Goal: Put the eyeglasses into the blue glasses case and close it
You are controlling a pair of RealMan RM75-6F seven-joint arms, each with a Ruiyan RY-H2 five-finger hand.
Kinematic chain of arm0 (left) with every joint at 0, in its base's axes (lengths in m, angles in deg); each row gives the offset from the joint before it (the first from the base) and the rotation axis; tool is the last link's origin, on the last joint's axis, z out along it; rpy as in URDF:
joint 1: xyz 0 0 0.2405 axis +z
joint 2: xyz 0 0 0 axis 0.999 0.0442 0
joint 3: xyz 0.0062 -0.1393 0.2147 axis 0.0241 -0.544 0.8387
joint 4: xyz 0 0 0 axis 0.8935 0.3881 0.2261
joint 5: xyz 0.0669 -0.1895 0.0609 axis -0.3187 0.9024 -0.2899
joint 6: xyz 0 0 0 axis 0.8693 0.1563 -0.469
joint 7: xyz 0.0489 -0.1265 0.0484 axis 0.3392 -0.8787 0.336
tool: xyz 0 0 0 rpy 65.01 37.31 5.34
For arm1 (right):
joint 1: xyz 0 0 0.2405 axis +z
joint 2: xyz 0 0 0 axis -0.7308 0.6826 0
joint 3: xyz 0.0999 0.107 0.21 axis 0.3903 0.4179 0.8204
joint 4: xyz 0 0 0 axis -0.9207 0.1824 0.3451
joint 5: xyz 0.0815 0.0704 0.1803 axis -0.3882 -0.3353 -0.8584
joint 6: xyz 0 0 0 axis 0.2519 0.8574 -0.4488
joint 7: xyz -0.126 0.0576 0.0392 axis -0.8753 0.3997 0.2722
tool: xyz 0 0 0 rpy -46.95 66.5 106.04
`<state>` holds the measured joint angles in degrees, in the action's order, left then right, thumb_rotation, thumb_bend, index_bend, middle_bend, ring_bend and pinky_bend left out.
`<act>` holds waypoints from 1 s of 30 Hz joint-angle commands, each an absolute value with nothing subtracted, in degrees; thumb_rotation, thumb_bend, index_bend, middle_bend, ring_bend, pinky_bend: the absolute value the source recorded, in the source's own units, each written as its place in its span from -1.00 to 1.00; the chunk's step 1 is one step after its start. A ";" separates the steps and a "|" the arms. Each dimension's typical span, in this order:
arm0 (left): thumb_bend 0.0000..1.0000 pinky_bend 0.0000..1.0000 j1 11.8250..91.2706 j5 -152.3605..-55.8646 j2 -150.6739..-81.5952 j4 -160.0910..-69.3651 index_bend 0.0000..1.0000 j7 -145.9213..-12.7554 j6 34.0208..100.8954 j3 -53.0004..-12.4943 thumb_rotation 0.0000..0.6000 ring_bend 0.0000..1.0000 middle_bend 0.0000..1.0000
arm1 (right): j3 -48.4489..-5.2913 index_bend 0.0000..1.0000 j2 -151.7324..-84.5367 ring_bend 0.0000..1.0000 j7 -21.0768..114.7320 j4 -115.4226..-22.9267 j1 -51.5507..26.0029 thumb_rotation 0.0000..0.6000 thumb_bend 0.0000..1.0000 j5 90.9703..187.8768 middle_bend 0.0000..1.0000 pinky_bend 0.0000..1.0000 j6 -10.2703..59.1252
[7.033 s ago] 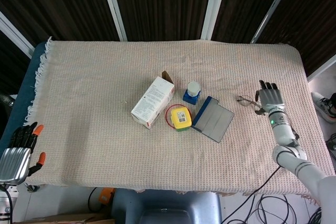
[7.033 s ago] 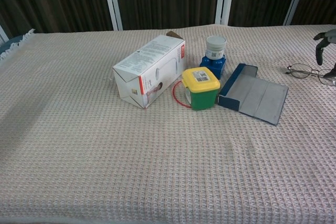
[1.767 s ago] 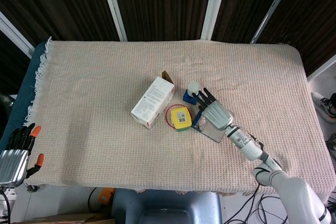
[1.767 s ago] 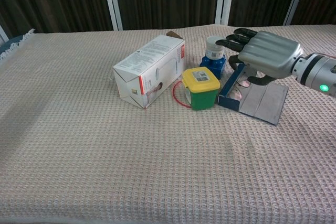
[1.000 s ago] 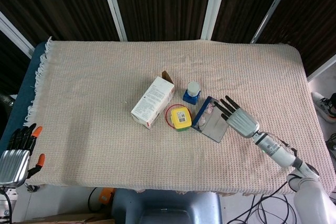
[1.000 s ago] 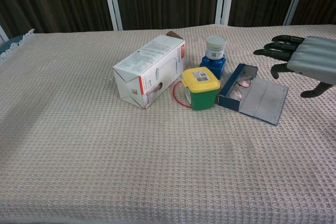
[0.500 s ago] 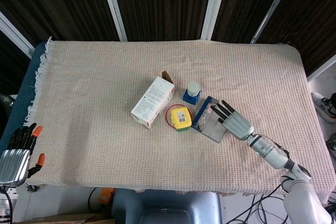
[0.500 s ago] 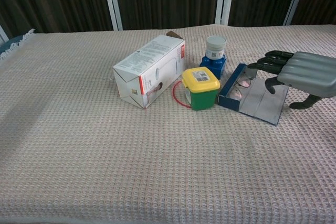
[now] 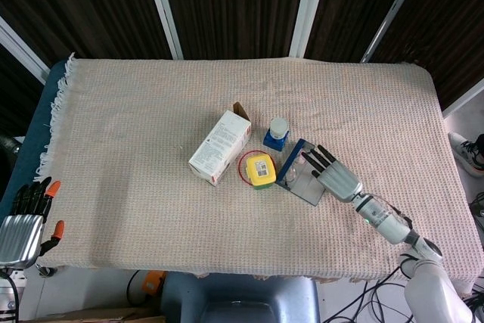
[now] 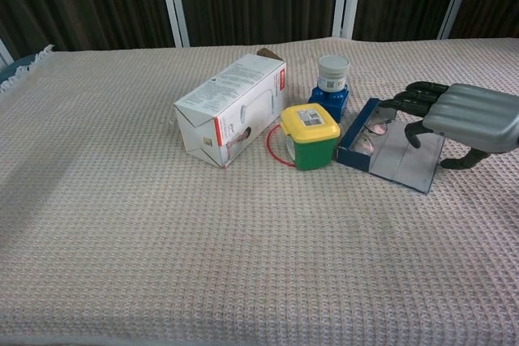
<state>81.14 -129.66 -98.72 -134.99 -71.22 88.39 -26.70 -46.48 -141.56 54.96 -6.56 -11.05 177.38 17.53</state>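
The blue glasses case (image 10: 392, 154) (image 9: 300, 175) lies unfolded right of the yellow-lidded tub, its grey flap spread flat toward the right. The eyeglasses (image 10: 369, 136) (image 9: 299, 161) lie inside its blue trough. My right hand (image 10: 464, 117) (image 9: 334, 175) rests on the flap's right part, fingers spread and pointing at the trough, holding nothing. My left hand (image 9: 24, 221) hangs off the table's near left corner in the head view, fingers apart and empty.
A white carton (image 10: 233, 108) lies left of centre. A green tub with a yellow lid (image 10: 310, 135) sits beside the case, and a white jar on a blue block (image 10: 332, 85) stands behind it. The knit cloth (image 10: 162, 241) covers the table.
The eyeglasses went from the cloth at the right into the case's trough. My right hand let them go, drew back right, and in the last second crept left over the flap.
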 commanded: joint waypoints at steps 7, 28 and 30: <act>-0.16 -0.93 80.90 -130.59 -98.60 -134.92 -1.00 -70.68 87.82 -26.04 1.00 -0.99 -1.00 | -45.75 0.17 -142.65 -1.00 55.38 -6.55 -10.90 1.00 -0.31 176.48 -0.98 -1.00 17.94; -0.15 -0.93 81.16 -129.85 -98.62 -134.99 -1.00 -71.01 88.37 -26.53 1.00 -0.99 -1.00 | -43.05 0.23 -144.83 -1.00 53.42 -6.96 -6.50 1.00 -0.05 174.21 -0.99 -1.00 19.49; -0.15 -0.93 81.25 -129.83 -98.55 -134.99 -1.00 -71.17 88.55 -26.56 1.00 -0.99 -1.00 | -43.01 0.24 -145.10 -1.00 53.05 -7.12 -5.94 1.00 -0.05 174.20 -0.98 -1.00 19.92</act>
<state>81.22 -129.84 -98.58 -134.98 -71.14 88.52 -26.55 -43.06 -144.99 53.16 -7.04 -6.07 174.23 19.79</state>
